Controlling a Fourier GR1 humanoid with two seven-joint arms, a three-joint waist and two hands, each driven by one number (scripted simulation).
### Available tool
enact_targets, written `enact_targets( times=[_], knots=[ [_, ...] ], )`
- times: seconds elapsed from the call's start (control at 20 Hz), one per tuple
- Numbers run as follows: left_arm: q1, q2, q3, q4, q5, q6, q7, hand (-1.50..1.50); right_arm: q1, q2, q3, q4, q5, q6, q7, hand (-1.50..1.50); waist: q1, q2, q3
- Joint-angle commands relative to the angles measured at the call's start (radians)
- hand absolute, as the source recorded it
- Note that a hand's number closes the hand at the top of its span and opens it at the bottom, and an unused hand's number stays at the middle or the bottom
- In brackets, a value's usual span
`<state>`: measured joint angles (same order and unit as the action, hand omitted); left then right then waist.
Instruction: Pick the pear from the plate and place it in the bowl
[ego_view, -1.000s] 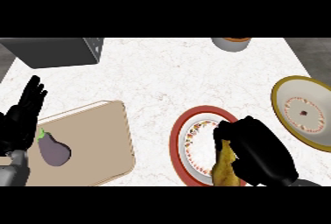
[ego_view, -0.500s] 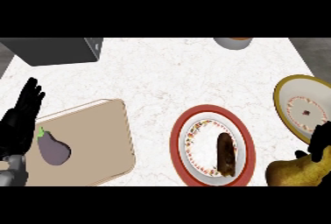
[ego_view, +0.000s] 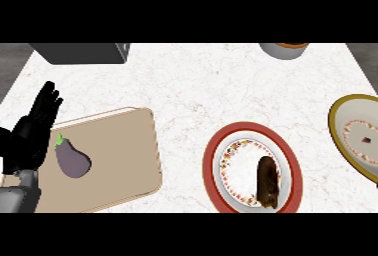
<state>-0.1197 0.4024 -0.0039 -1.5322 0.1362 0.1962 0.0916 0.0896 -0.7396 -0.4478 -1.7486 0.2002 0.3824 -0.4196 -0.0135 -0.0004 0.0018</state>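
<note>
Your left hand (ego_view: 33, 131) rests left of the cutting board (ego_view: 111, 160), fingers spread straight, beside the eggplant (ego_view: 72, 159). Plate (ego_view: 221, 165) sits between board and bowl (ego_view: 347, 135). Pear not visible.

Bowl (ego_view: 354, 137) cut by right edge; cup (ego_view: 284, 49) cut at top.

Just the side clutter on the white marbled counter (ego_view: 207, 85)

A purple eggplant (ego_view: 72, 160) with a green stem lay right beside the left hand (ego_view: 33, 132), on its inner side, flat on a tan cutting board (ego_view: 118, 150) that stretched away from the hand toward the middle. A dark grey box (ego_view: 81, 52) sat beyond the hand's fingertips at the far edge, and a grey cup (ego_view: 284, 50) with something orange-brown inside was way off across the counter, cut off by the edge.
</note>
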Motion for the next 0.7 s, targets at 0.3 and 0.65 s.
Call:
enact_targets(
  times=[0.3, 0.65],
  knots=[
    [-0.059, 0.026, 0.054, 0.047, 0.006, -0.083, 0.007, 0.00, -0.329, -0.042, 0.097, 0.612, 0.168, -0.068, -0.272, 1.50, 0.032, 0.006, -0.001],
    [-0.059, -0.019, 0.017, 0.008, -0.028, -0.056, 0.017, 0.00, -0.435, -0.060, 0.242, 0.791, 0.427, -0.213, -0.163, 1.50, 0.061, 0.015, -0.001]
  ],
)
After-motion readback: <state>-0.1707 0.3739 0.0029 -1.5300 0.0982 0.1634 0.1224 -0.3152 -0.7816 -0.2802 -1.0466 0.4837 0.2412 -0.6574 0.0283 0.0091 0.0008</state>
